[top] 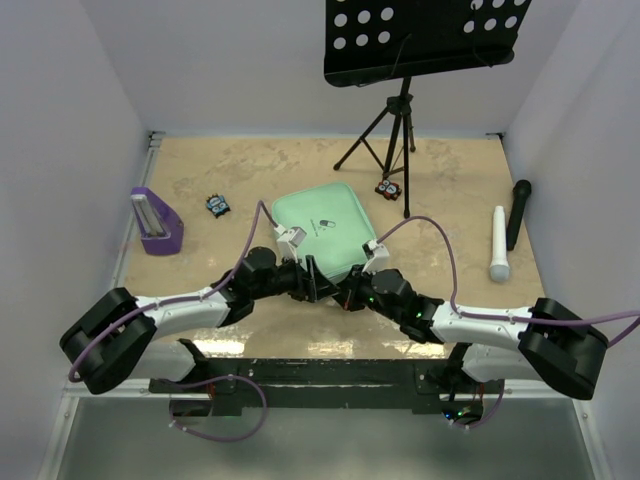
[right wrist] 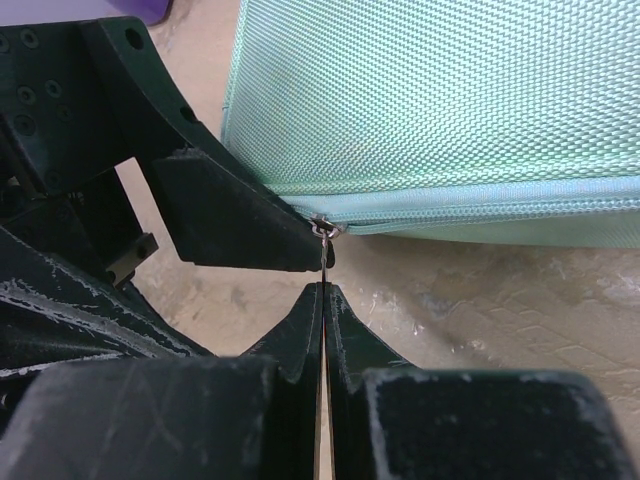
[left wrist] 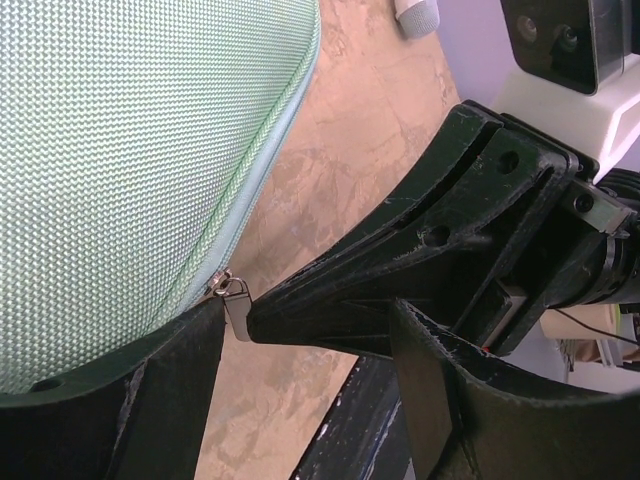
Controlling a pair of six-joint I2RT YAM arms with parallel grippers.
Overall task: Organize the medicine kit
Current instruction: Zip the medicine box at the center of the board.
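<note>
Covering the floor between white walls, the tan table (top: 220,165) carries everything else. A black music stand (top: 425,35) rises by the far edge, right of centre, its tripod feet planted on the surface. The medicine kit (top: 322,225) lies about mid-table, lid down and logo up, with one corner turned toward the near edge. Both arms reach in from the near edge and meet at that corner. The left gripper (top: 313,282) has its jaws spread wide. One finger (left wrist: 180,390) presses against the kit's edge right beside the zip slider, and nothing is held between the jaws. The right gripper (right wrist: 323,300) is closed tight, its tip sitting between the left fingers. A purple stand (top: 157,222) sits by the left edge. Near the right edge lie a white microphone (top: 499,243) and, just beside it, a black microphone (top: 518,213). Two small patterned objects are too small to identify. One (top: 218,205) lies between the purple stand and the kit, the other (top: 389,188) at the tripod's feet. Smallest is the metal zipper pull (right wrist: 325,250), pinched in the right fingertips at the kit's seam.
</note>
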